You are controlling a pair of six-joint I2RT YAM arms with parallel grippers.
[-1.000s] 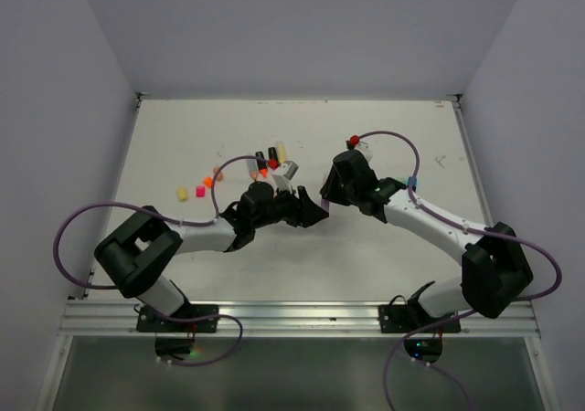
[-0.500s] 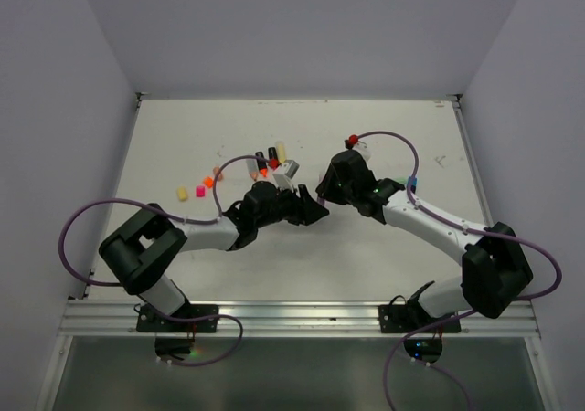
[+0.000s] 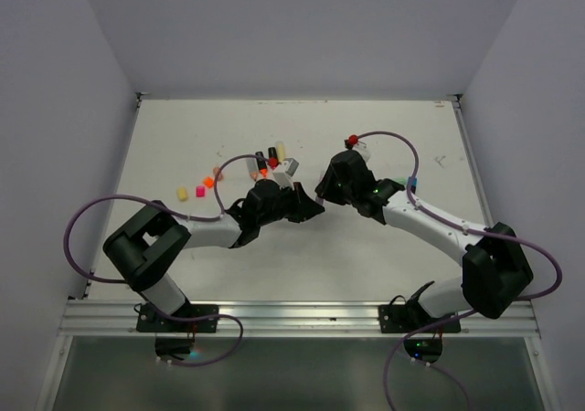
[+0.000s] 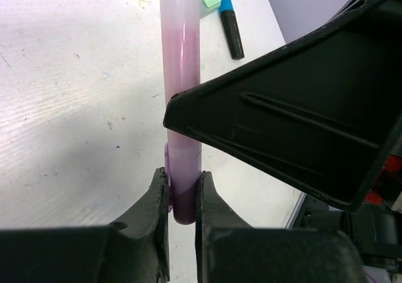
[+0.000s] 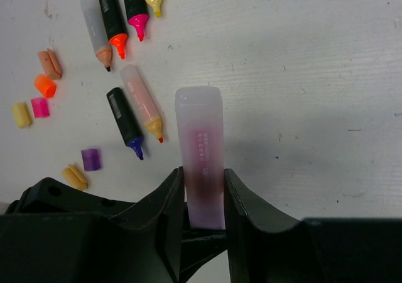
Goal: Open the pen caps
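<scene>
A pale pink-purple pen (image 5: 200,138) hangs above the table between both grippers. My left gripper (image 4: 182,183) is shut on its darker purple end, the pen cap (image 4: 182,201). My right gripper (image 5: 204,177) is shut on the translucent body (image 4: 181,56) further along. In the top view the two grippers (image 3: 315,206) (image 3: 323,192) meet nose to nose and hide the pen. Loose pen caps lie on the table: peach (image 5: 49,63), orange (image 5: 44,85), pink (image 5: 39,107), yellow (image 5: 21,115) and purple (image 5: 91,158).
Several uncapped highlighters (image 5: 113,20) lie in a cluster at the back left of the grippers (image 3: 271,162). A black pen with a blue cap (image 4: 230,22) lies on the right side, beside a green piece (image 4: 211,0). White walls enclose the table.
My left gripper has slid a little toward the right gripper and closed its jaws on the pen's cap end. The right gripper keeps its hold.
</scene>
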